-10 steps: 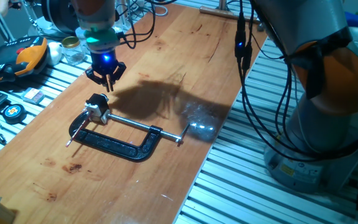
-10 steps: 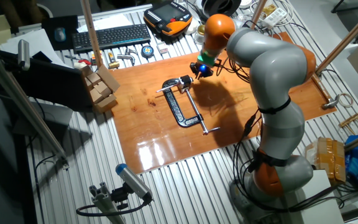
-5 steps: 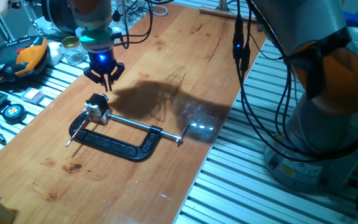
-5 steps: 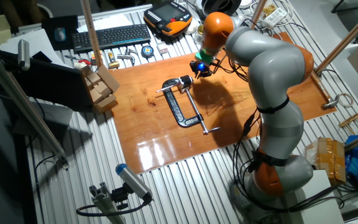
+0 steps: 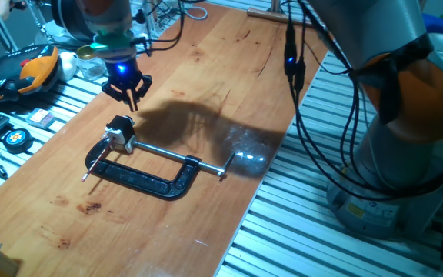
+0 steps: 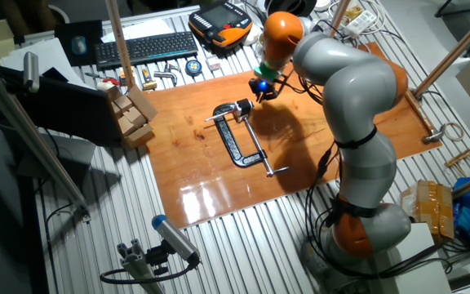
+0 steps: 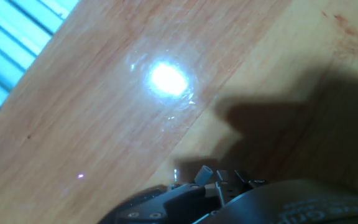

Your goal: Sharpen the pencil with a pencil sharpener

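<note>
pencil sharpener (image 5: pixel 118 131) below tool (image 5: pixel 131 98), apart

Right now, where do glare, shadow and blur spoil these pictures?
Hand view: a bright white glare spot on the wooden board, a dark shadow at the right, everything soft and blurred. One fixed view: the arm's shadow lies across the board above the C-clamp, with a pale glare patch beside it. The other fixed view: sharp, with reflections near the board's front edge.

A robotics lab or workshop — a wooden board (image 6: pixel 300 155) laid over slotted aluminium rails (image 6: pixel 243 237), a robot arm (image 6: pixel 349 90) trailing cables, a keyboard (image 6: pixel 145 47) and hand tools (image 6: pixel 157 77) alongside — plus a camera (image 6: pixel 170 241) on a stand.
</note>
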Controlling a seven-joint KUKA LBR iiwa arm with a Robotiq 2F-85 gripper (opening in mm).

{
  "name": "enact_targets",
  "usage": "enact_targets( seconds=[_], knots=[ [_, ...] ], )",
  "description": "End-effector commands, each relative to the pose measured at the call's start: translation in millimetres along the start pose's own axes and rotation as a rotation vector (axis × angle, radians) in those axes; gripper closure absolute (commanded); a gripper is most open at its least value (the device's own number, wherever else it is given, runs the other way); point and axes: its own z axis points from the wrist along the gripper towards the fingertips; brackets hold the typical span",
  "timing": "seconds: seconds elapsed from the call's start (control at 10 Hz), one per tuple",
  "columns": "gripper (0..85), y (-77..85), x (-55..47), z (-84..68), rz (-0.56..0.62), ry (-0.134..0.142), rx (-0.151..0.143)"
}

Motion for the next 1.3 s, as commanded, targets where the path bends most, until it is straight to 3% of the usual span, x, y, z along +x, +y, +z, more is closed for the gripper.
enact_targets(
  seconds=[0.0,0.2,0.3,0.4,0.7,0.8,1.0,1.1,1.2],
  knots=[
    [85.0,0.0,-0.1,0.4,0.034,-0.003,0.0],
    [85.0,-0.1,-0.4,1.9,0.068,-0.012,-0.045],
    [85.0,0.4,-0.4,3.9,0.102,-0.01,-0.053],
    [68.0,0.7,-0.4,5.3,0.134,-0.009,-0.07],
    [68.0,1.0,-0.4,6.5,0.176,-0.008,-0.097],
    [68.0,1.2,-0.5,7.1,0.193,-0.02,-0.117],
    [68.0,1.9,-0.7,6.8,0.235,-0.032,-0.119],
    [51.0,1.5,-0.7,5.7,0.276,-0.026,-0.11],
    [51.0,1.8,-0.8,5.8,0.326,-0.014,-0.103]
  ],
)
